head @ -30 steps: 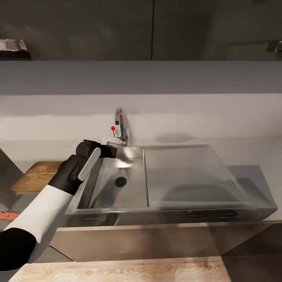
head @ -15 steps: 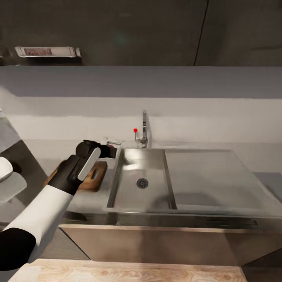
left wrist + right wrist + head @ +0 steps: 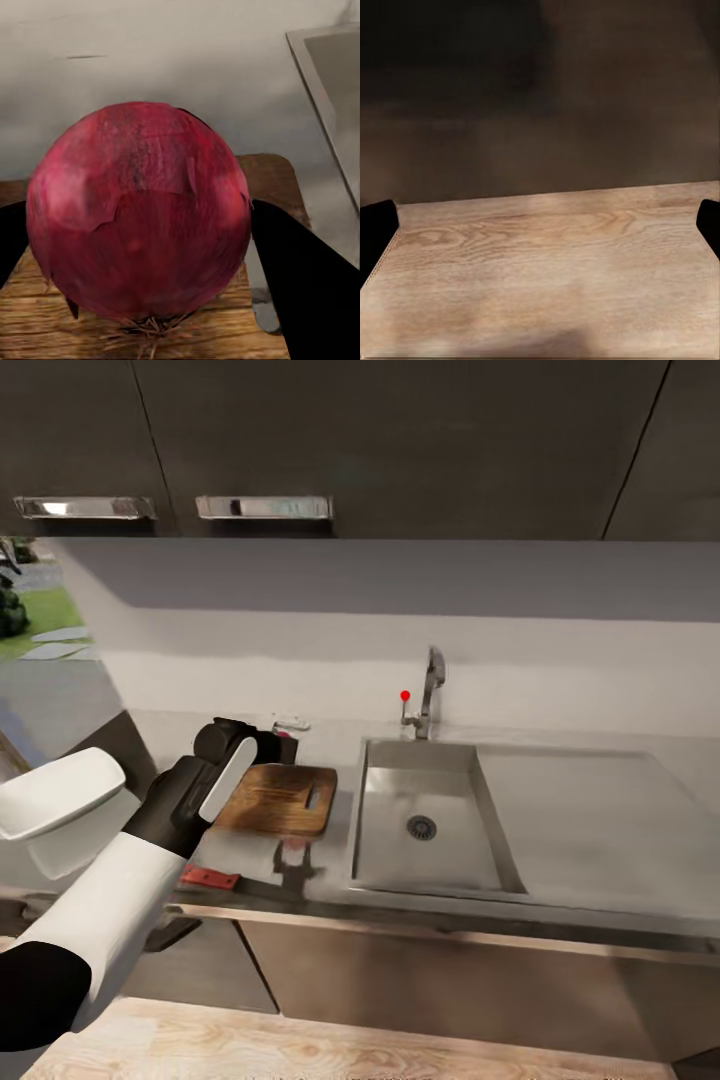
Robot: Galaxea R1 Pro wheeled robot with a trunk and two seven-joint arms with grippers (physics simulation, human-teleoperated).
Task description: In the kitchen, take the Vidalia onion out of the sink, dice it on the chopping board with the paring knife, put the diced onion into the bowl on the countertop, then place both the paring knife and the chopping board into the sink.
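Observation:
My left gripper is shut on the Vidalia onion, a round red-skinned bulb held between the black fingers. It hovers over the far left corner of the dark wooden chopping board, which lies flat on the grey countertop just left of the sink. The sink's basin holds nothing but its drain. The paring knife shows its orange-red handle near the counter's front edge, partly behind my forearm. The white bowl sits at the far left. My right gripper is open above a light wooden surface.
The chrome tap with a red knob stands behind the basin, and the flat drainboard stretches to its right. Dark wall cabinets hang overhead. A pale wooden floor lies far below the camera. A small white item rests by the wall.
The camera has swung left, so the sink slid right in the picture and the bowl came into view. My left gripper, once at the basin's left edge, now hangs over the board.

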